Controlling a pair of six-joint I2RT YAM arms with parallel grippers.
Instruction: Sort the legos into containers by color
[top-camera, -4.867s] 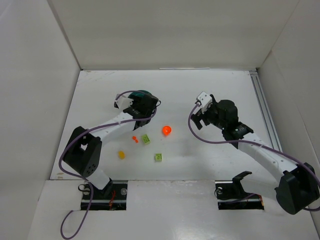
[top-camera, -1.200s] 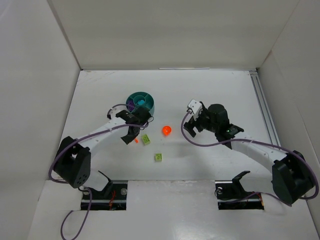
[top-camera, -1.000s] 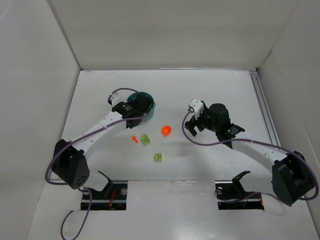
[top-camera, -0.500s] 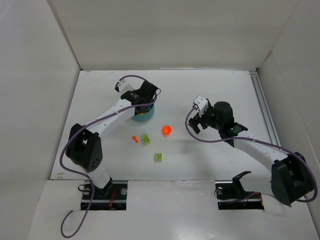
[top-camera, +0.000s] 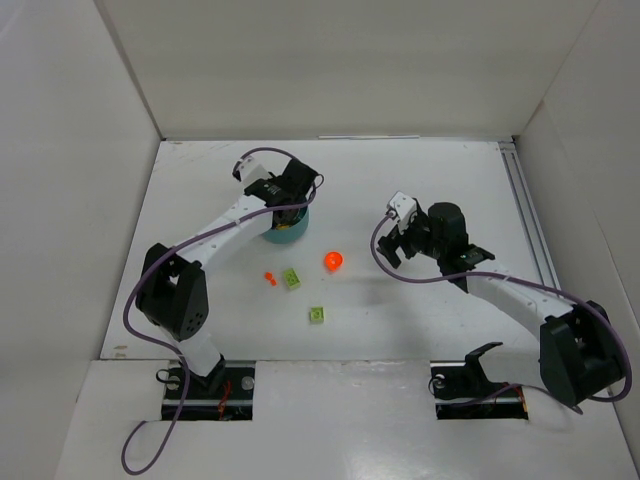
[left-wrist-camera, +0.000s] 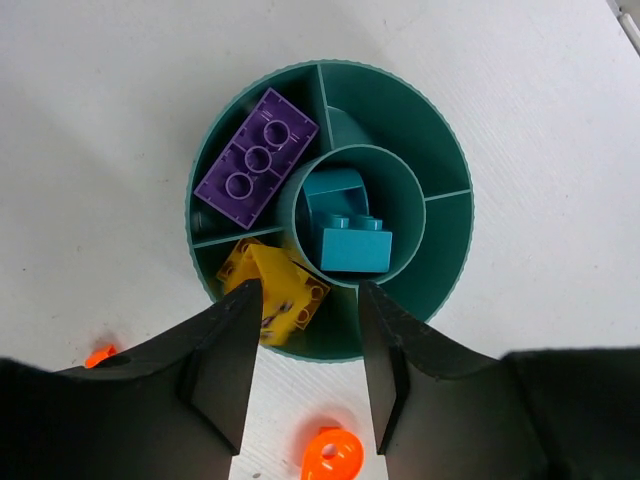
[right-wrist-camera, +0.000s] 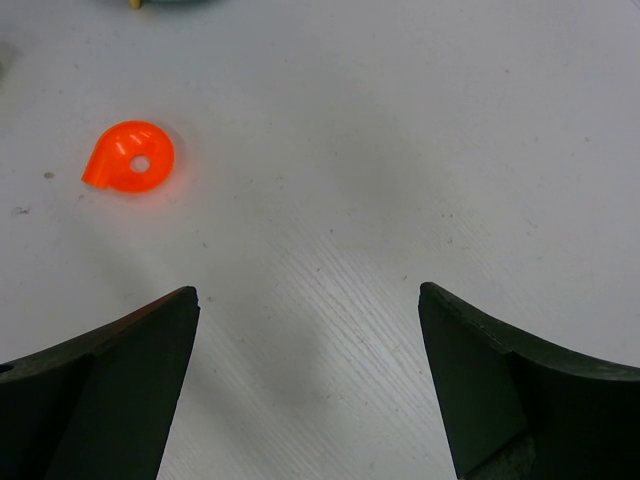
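The left gripper (left-wrist-camera: 310, 290) hangs over the teal dish (left-wrist-camera: 395, 110), hiding most of it from above. Its jaws are slightly parted and empty above a yellow brick (left-wrist-camera: 285, 295) in one wedge, with a purple brick (left-wrist-camera: 255, 160) in the next wedge and a teal brick (left-wrist-camera: 350, 235) in the central well. On the table (top-camera: 450, 180) lie a small orange piece (top-camera: 269, 277), a lime green brick (top-camera: 292, 279), a second lime brick (top-camera: 317, 315) and a rounded orange-red piece (right-wrist-camera: 130, 158). To the right of that last piece the right gripper (right-wrist-camera: 307, 295) holds its jaws spread wide, gripping nothing.
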